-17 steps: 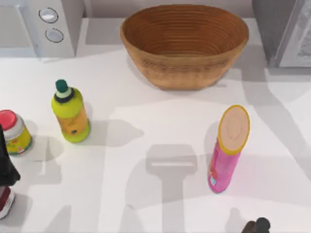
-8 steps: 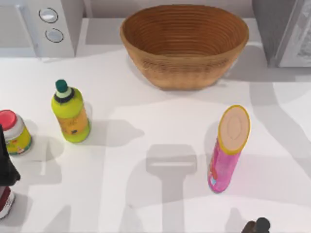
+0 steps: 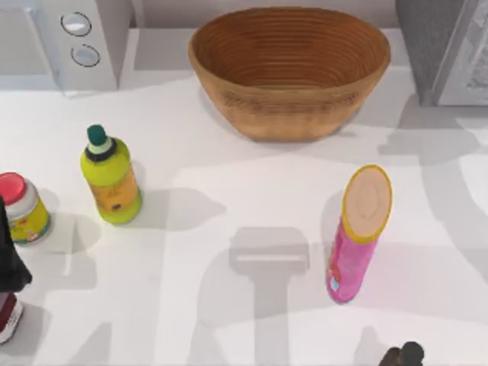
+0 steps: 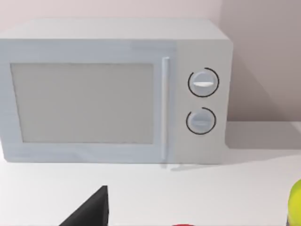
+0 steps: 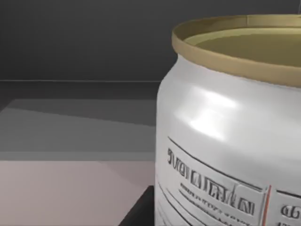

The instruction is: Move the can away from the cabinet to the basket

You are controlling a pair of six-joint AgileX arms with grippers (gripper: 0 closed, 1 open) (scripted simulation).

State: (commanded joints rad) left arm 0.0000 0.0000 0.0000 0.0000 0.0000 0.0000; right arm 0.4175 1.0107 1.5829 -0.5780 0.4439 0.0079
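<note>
The left arm sat at the left edge of the table, just by the jar. It looked parked, and I could not tell if its gripper was holding or letting go. Its wrist camera looked at the microwave in the far left corner. Next to the jar stood the bottle.

The basket sat at the back, in the middle, and nothing was in it. In front of it, more to the right, stood the pink tube. The cabinet was in the far right corner.

The can stood upright, very near the right wrist camera. A dark wall was behind it, most likely the cabinet. So I think the can was by the cabinet and the right gripper was right at it. I could not tell if the gripper had hold of the can.

I think this was the grabbing step. The can was not in the basket yet. Next, the right gripper needs a firm hold on the can. Then it must lift it, carry it left over the basket's rim, and let it go there.
</note>
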